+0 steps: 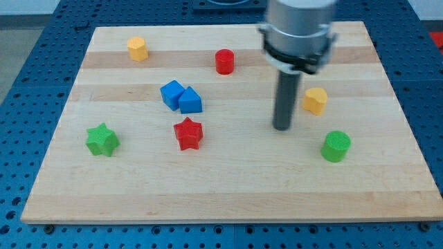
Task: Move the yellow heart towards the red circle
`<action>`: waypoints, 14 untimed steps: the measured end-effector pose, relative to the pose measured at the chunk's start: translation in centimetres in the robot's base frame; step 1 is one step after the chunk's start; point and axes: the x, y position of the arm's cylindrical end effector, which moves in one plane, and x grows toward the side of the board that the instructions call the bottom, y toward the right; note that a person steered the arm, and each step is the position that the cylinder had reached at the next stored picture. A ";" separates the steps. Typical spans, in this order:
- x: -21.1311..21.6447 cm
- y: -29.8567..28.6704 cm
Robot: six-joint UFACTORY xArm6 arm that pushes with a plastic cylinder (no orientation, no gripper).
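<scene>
The yellow heart (315,100) lies on the wooden board at the view's right. The red circle (224,61) stands near the view's top, left of the arm. My tip (282,127) rests on the board just left of and slightly below the yellow heart, a small gap between them. The rod rises from the tip to the arm's grey body at the view's top.
A yellow hexagon (138,48) sits at the top left. Two blue blocks (181,96) touch each other left of centre. A red star (188,133) lies below them. A green star (102,140) is at the left, a green circle (336,146) at the lower right.
</scene>
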 end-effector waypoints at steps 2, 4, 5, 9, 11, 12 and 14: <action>-3.6 5.3; -9.1 6.2; -13.4 4.9; -13.0 3.7; -12.4 -1.6; -13.3 -0.5; -17.6 1.2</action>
